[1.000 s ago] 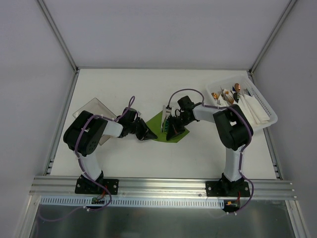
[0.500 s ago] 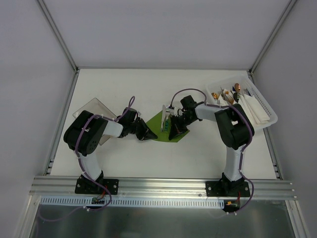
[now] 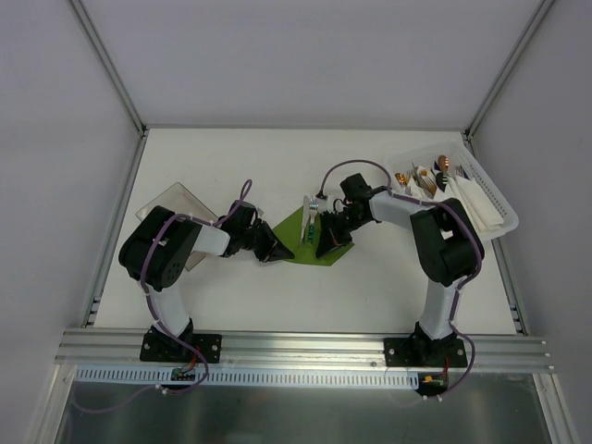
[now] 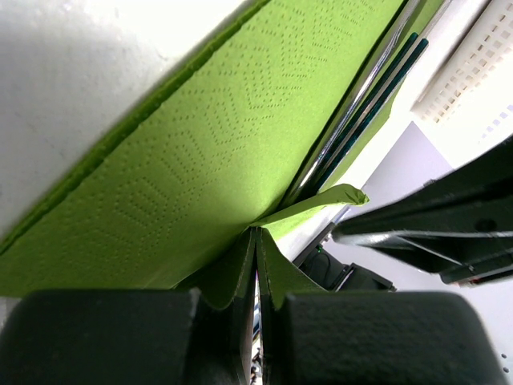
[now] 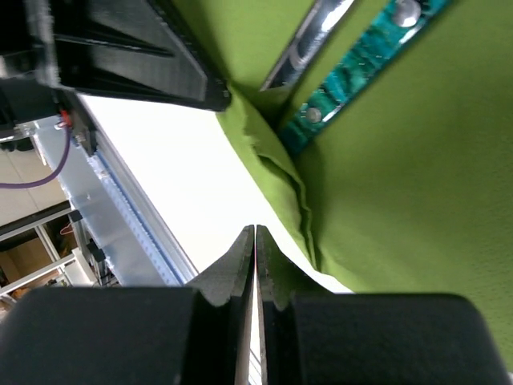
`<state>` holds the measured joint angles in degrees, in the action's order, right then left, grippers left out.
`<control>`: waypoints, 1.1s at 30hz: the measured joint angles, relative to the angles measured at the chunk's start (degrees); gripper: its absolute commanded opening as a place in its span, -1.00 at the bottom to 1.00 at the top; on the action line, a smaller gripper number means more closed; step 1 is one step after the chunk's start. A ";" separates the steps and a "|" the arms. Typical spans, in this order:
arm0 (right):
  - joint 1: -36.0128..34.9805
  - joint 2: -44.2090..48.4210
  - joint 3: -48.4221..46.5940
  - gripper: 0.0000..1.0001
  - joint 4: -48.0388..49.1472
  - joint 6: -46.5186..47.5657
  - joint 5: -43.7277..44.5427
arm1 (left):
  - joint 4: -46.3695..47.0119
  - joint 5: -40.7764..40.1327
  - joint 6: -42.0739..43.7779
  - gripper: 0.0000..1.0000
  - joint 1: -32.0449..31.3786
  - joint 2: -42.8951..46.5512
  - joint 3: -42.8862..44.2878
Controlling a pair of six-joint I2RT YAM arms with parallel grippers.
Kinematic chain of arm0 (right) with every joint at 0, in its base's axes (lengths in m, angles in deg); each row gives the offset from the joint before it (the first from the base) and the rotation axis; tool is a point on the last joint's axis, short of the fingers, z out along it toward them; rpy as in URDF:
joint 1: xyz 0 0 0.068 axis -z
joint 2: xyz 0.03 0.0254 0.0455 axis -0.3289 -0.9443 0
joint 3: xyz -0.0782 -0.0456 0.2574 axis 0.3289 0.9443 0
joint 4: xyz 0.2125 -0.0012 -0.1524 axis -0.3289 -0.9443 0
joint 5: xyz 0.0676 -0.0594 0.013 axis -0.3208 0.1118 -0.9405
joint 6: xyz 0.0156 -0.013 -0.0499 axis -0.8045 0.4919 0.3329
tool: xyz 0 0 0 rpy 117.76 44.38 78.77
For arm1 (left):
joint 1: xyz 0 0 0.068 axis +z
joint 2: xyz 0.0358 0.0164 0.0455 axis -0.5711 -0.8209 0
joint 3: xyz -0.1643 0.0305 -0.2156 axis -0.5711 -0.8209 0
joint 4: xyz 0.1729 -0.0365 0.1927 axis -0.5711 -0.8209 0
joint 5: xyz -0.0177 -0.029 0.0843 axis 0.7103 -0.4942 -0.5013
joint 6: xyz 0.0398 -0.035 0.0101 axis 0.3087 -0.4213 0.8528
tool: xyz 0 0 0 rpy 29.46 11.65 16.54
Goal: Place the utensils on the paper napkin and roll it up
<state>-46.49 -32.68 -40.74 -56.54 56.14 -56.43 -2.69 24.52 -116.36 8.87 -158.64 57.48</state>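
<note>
Since the napkin [image 4: 200, 136] is soft and tears easily, hold its edge, where your left end effector [image 4: 256, 241] pinches it. Your right end effector [image 5: 254, 237] is shut, empty; the utensils [image 4: 353, 104] may slide.

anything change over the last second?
Right arm swung its elbow outward to the right; right claw, shut, shifted slightly toward the far side above the paper napkin. Nothing grabbed or released. Left claw stayed pinched on the napkin edge; utensils still on it.

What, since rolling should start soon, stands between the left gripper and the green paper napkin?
Nothing visible does. The left gripper is shut on a raised fold of the green paper napkin, with the paper pinched in its jaws. The utensils lie farther along the sheet.
</note>
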 measured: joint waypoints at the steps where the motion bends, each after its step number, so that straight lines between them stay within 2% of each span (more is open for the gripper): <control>1: 0.00 0.28 0.00 -0.89 0.00 -0.09 -0.44 | 0.00 0.00 0.00 -1.00 0.00 0.00 0.00; 22: -0.28 -5.68 -0.76 -0.92 -1.14 -1.97 -0.33 | -0.28 -0.33 0.48 -1.00 -0.26 0.55 0.11; 33: -0.39 -6.12 -2.12 -0.93 -3.13 -1.81 0.79 | -6.93 -5.33 9.38 -1.00 -0.63 12.98 0.31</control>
<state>-46.89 -38.80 -42.86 -59.66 54.33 -55.65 -9.61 19.19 -106.98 8.24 -145.65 57.79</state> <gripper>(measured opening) 0.039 0.003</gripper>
